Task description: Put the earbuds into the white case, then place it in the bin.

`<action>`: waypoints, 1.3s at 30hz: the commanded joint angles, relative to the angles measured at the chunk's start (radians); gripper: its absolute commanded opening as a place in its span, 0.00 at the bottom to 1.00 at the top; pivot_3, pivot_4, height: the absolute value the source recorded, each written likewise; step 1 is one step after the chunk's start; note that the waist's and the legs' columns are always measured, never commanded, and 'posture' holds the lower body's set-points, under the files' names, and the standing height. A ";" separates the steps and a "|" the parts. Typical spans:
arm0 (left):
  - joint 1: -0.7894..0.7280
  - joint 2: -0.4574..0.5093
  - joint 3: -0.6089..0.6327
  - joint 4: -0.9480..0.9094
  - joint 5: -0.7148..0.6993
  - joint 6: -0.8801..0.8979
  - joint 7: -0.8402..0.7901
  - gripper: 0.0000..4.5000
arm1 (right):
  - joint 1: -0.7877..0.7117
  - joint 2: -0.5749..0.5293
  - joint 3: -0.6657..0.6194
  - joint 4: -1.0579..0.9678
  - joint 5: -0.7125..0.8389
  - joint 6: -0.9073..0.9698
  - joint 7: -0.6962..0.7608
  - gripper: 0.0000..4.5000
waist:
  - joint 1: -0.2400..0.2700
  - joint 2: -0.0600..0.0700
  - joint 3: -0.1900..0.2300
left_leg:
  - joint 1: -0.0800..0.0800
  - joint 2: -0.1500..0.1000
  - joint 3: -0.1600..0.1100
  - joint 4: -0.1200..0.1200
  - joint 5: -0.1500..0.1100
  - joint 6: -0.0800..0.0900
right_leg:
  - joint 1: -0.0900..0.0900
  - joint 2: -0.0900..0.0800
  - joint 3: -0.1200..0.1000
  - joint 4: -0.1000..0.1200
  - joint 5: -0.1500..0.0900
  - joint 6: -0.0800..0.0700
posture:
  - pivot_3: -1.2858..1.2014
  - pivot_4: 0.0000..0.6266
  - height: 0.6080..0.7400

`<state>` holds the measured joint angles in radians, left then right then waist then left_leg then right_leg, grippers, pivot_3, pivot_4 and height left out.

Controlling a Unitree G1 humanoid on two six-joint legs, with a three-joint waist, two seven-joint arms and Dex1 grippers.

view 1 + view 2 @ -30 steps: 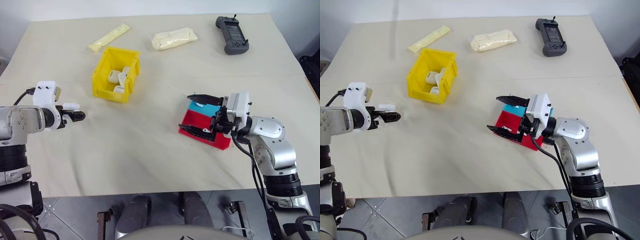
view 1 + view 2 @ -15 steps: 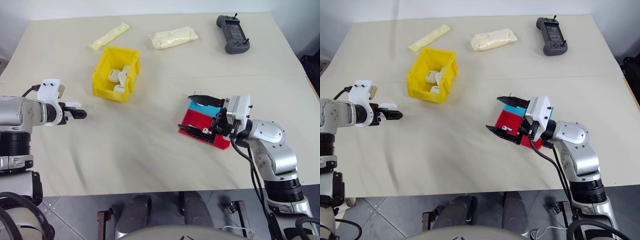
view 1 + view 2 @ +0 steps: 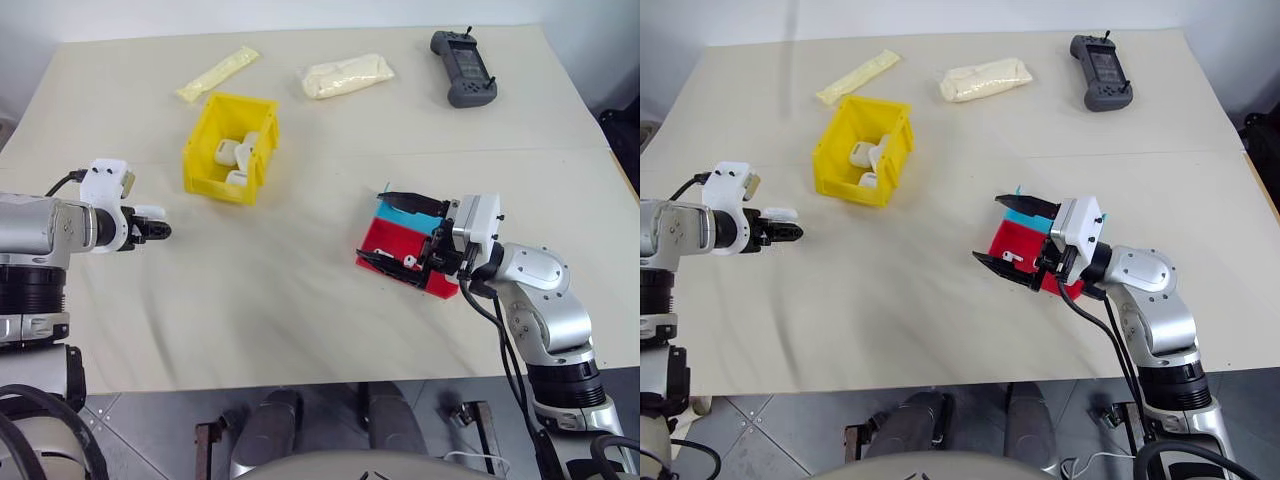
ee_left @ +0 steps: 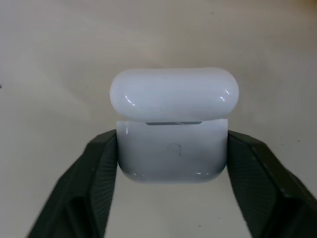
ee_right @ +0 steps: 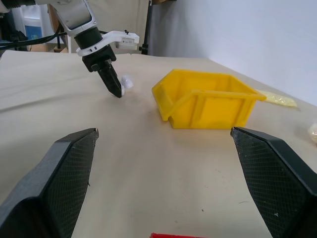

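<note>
Currently clamped between the two black fingers (image 4: 94, 173) of the left hand (image 3: 158, 230): the white case (image 4: 173, 126), glossy, rounded-rectangle, lid down with a thin dark seam along the hinge line and a faint round mark on the body. Held just above the bench (image 3: 300, 300), well to the left of the bin (image 3: 232, 148) and nearer the bench's front edge. Bin bright yellow, open-topped, containing other similar white cases (image 3: 238, 152). Right hand (image 3: 400, 232) spread wide, gripping nothing, positioned over the red and blue tray (image 3: 400, 245). Earbuds visible in the red part of the tray. At the far edge: two pale packets (image 3: 348, 76) and a dark controller (image 3: 463, 68).
</note>
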<state>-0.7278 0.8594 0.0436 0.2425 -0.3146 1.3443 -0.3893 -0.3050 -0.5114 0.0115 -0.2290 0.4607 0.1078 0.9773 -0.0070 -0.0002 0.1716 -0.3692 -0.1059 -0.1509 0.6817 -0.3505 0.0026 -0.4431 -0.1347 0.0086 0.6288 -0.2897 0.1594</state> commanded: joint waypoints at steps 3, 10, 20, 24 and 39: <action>0.079 -0.011 0.092 -0.081 -0.008 0.024 0.001 0.62 | -0.007 0.005 -0.013 -0.007 0.001 -0.028 0.001 1.00 | -0.005 0.000 0.000 | 0.000 0.000 0.000 0.000 0.000 0.000 | 0.000 0.000 0.001 0.000 0.000 0.000 | 0.52 0.24 1.00; 0.301 -0.056 0.329 -0.306 -0.066 -0.311 -0.094 0.62 | -0.008 -0.008 -0.019 0.009 0.004 -0.033 0.015 1.00 | -0.013 0.000 0.000 | -0.001 0.000 -0.001 0.000 0.000 0.000 | -0.001 0.000 0.000 -0.001 0.000 0.000 | 0.52 0.24 1.00; 0.705 -0.328 0.379 -0.595 -0.250 -1.020 -0.581 0.62 | -0.019 -0.139 -0.083 0.037 0.016 0.000 0.073 1.00 | 0.005 0.000 0.000 | 0.000 0.000 0.002 0.001 -0.001 0.001 | 0.001 -0.003 -0.001 -0.007 0.001 -0.001 | 0.52 0.24 1.00; 0.603 -0.449 0.244 -0.532 -0.215 -1.167 -0.585 0.62 | 0.017 -0.202 -0.154 0.018 0.024 0.014 0.064 1.00 | 0.035 -0.001 0.000 | 0.001 -0.001 0.004 0.002 0.000 0.002 | 0.003 -0.004 -0.001 -0.007 0.001 0.000 | 0.52 0.24 1.00; 0.229 -0.830 -0.195 -0.095 -0.144 -1.548 -0.837 0.62 | 0.698 -0.175 -0.673 -0.247 0.017 0.023 -0.066 1.00 | 0.050 -0.002 -0.001 | 0.004 -0.002 0.023 0.002 -0.003 0.008 | 0.006 -0.003 0.000 -0.010 0.005 0.006 | 0.52 0.24 1.00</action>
<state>-0.4892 0.0370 -0.1423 0.1486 -0.4341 -0.1792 -1.2001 0.3605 -0.6995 -0.5944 -0.4318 0.4723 0.1537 0.9175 0.0425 -0.0020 0.1701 -0.3652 -0.1073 -0.1278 0.6833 -0.3538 0.0106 -0.4375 -0.1376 0.0085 0.6185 -0.2846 0.1656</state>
